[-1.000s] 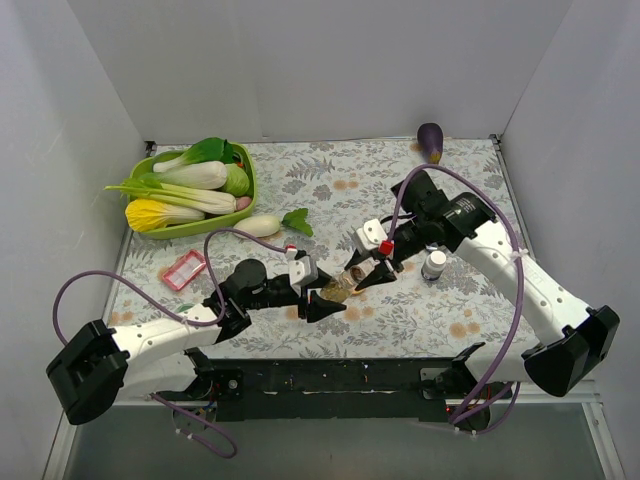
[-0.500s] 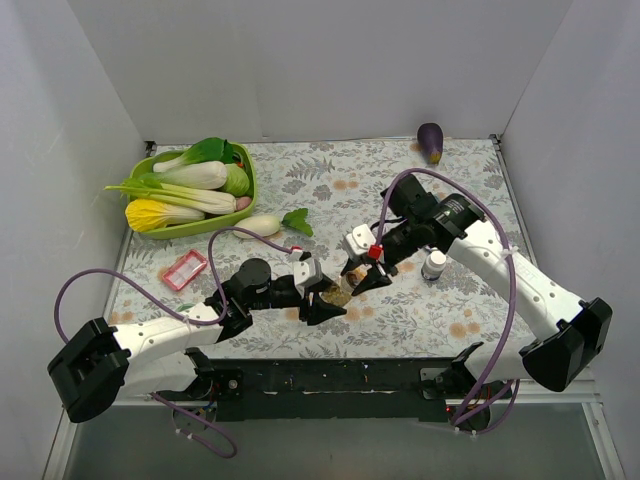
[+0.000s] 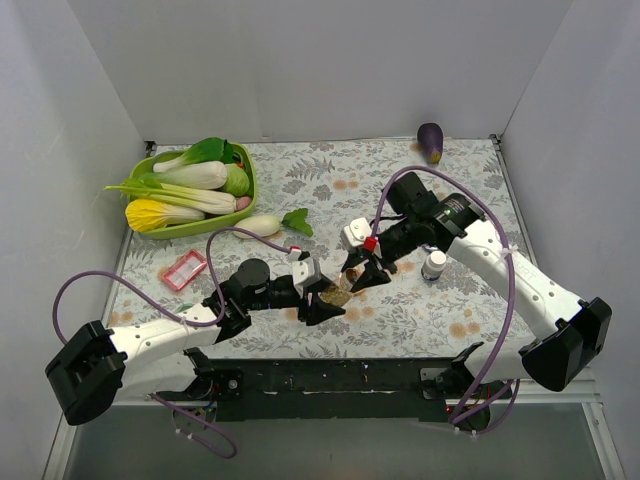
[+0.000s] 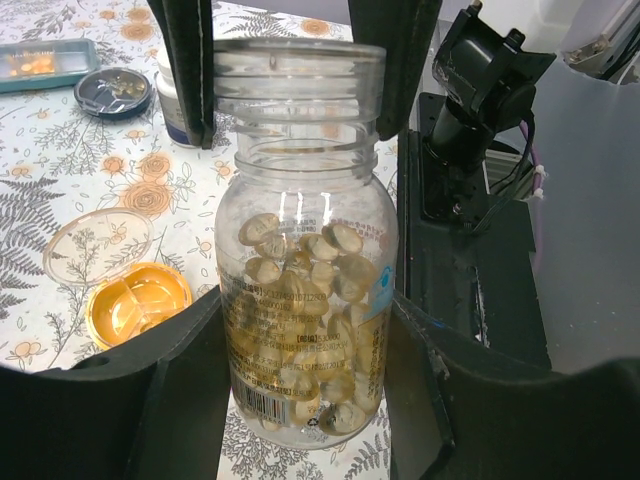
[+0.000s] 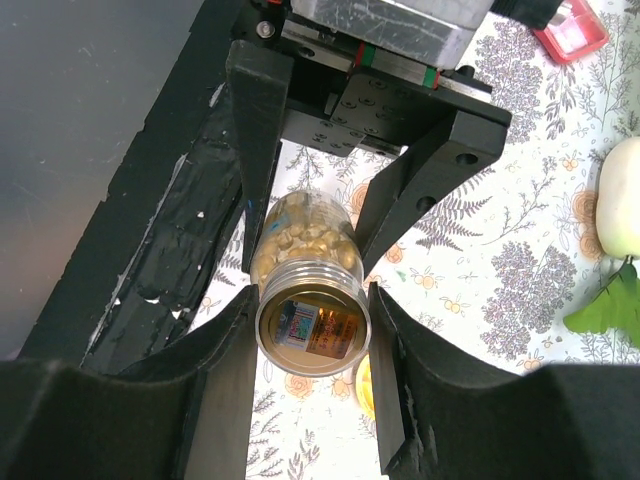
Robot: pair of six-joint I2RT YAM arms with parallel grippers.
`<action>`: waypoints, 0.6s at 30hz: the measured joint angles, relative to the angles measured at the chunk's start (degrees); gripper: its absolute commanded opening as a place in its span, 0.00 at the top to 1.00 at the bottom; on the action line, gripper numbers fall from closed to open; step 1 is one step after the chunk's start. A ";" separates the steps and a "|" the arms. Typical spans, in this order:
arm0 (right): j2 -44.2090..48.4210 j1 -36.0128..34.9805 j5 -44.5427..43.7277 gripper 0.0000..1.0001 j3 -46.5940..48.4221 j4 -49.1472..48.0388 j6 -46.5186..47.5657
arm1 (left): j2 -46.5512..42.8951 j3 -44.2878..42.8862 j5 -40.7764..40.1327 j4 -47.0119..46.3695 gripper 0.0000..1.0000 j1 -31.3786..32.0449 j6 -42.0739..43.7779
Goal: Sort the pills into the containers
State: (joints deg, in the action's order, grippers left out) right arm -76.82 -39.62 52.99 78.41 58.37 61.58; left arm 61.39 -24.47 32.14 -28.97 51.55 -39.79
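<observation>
- Overhead: your left gripper [image 3: 326, 301] and right gripper [image 3: 361, 274] meet at the near middle of the floral table [image 3: 470, 190], both clamped on one clear pill bottle [image 3: 338, 294]. A small white bottle [image 3: 434, 264] stands just to their right. A green basket [image 3: 200, 228] of vegetables sits at the far left.
- Left wrist: your left fingers [image 4: 170, 400] press the bottle's body from both sides, and the right arm's fingers close on the lid over its neck. Tan pills [image 4: 300, 290] fill the lower part of the bottle. The amber dish [image 4: 138, 303] lies on the table to its left, just beside a clear dish [image 4: 97, 247].
- Right wrist: you look straight at the bottle's lid, pinched between your right fingers [image 5: 220, 400]. The left fingers hold the pill-filled body beyond it. A red box [image 5: 572, 25] sits in the top right corner.
</observation>
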 measured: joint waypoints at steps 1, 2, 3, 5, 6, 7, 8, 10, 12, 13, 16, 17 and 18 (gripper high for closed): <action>0.07 0.11 0.07 0.94 -0.22 -0.11 -0.17 | -0.09 0.00 0.00 0.17 1.00 0.00 -0.04; 0.15 0.20 0.02 0.94 -0.46 -0.13 -0.22 | -0.11 0.00 0.02 0.31 1.00 0.00 -0.07; 0.24 0.24 0.02 0.93 -0.81 -0.22 -0.33 | -0.09 0.00 0.02 0.50 1.00 0.02 -0.07; 0.39 0.31 0.00 0.93 -1.55 -0.31 -0.39 | -0.09 0.04 0.07 0.87 1.00 0.02 -0.07; 0.48 0.48 0.02 0.92 -1.99 -0.44 -0.44 | -0.09 0.11 0.09 0.98 1.00 0.02 -0.07; 0.61 0.59 0.00 0.92 -2.51 -0.59 -0.46 | -0.11 0.13 0.17 1.29 1.00 0.02 -0.04; 0.70 0.66 0.09 0.92 -3.04 -0.68 -0.55 | -0.09 0.15 0.28 1.57 1.00 0.04 -0.04; 0.74 0.72 0.28 0.91 -3.85 -0.96 -0.81 | -0.09 0.22 0.50 2.05 1.00 0.09 -0.07; 0.72 0.83 0.74 0.91 -4.35 -1.29 -1.27 | -0.09 0.24 0.66 2.43 1.00 0.11 -0.09; 0.72 0.87 0.94 0.91 -4.39 -1.36 -1.42 | -0.09 0.24 0.72 2.43 1.00 0.13 -0.09; 0.70 0.92 1.36 0.91 -4.39 -1.53 -1.97 | -0.09 0.24 0.90 2.40 1.00 0.15 -0.11; 0.66 0.94 1.51 0.90 -4.39 -1.60 -2.36 | -0.09 0.24 0.92 2.38 1.00 0.15 -0.13; 0.59 0.94 1.79 0.90 -4.39 -1.77 -2.80 | -0.09 0.24 0.96 2.36 1.00 0.17 -0.15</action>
State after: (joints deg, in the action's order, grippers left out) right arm -76.23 -38.68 54.78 74.02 56.60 58.78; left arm 61.30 -24.23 33.10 -26.61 51.72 -39.94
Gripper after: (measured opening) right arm 0.482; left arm 0.509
